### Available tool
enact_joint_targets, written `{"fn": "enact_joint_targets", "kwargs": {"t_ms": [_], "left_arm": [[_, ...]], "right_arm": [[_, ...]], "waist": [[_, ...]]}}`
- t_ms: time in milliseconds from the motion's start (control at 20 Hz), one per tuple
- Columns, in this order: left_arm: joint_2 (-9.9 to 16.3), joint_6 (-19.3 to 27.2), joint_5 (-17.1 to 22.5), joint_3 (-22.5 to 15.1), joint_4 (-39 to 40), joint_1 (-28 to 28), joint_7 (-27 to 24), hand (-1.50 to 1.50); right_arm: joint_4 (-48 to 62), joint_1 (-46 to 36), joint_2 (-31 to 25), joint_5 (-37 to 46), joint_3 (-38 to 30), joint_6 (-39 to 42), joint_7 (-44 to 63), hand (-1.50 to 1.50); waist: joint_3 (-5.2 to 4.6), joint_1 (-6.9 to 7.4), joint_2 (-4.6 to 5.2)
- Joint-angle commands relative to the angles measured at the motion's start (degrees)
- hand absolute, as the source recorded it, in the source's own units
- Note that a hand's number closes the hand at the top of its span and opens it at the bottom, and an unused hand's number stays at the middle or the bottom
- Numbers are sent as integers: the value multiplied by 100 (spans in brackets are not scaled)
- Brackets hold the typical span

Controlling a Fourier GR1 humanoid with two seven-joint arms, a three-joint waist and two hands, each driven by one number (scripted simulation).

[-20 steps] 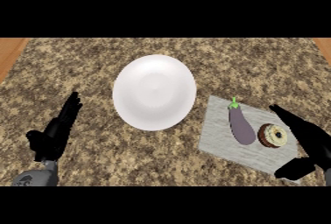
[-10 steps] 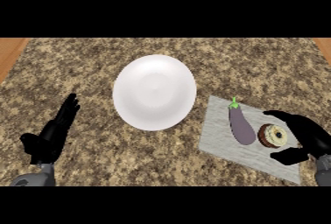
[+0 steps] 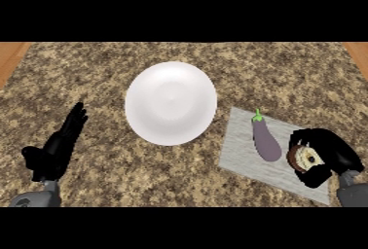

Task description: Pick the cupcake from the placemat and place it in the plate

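The cupcake [image 3: 303, 157], brown with a pale top, lies on the grey placemat [image 3: 241, 156] at the right. My right hand [image 3: 328, 151] curls round it from the right, fingers above and thumb below, hiding part of it. A white plate [image 3: 171, 102] sits in the middle of the counter, with nothing on it. At the lower left my left hand [image 3: 56, 148] rests open, fingers pointing up, well apart from the plate.
A purple eggplant [image 3: 265, 140] with a green stem lies on the placemat just left of the cupcake. Speckled stone counter [image 3: 108, 63] surrounds everything, with wooden strips at the far left and right edges.
My right hand has moved in from the right and its fingers have curled round the cupcake. The left hand has stayed about where it was, still open.
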Motion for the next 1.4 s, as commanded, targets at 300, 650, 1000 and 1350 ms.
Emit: {"fn": "enact_joint_targets", "kwargs": {"t_ms": [300, 650, 1000, 1350], "left_arm": [[-134, 36, -129, -36, -283, 182, 78, 0], [-313, 211, -309, -126, -139, -84, 168, 0], [-207, -34, -209, 66, 219, -47, -102, 0], [-229, -56, -274, 155, 473, 136, -567, 0]], "right_arm": [[210, 55, 298, 531, -413, -866, 40, 150], [-1286, 74, 405, 440, -447, -792, 179, 150], [-2875, 260, 241, 283, -841, -523, 467, 150], [-3983, -183, 676, 454, -768, -596, 1154, 150]], "waist": [[84, 4, 37], [80, -47, 28], [79, -48, 35], [77, -13, 39]]}}
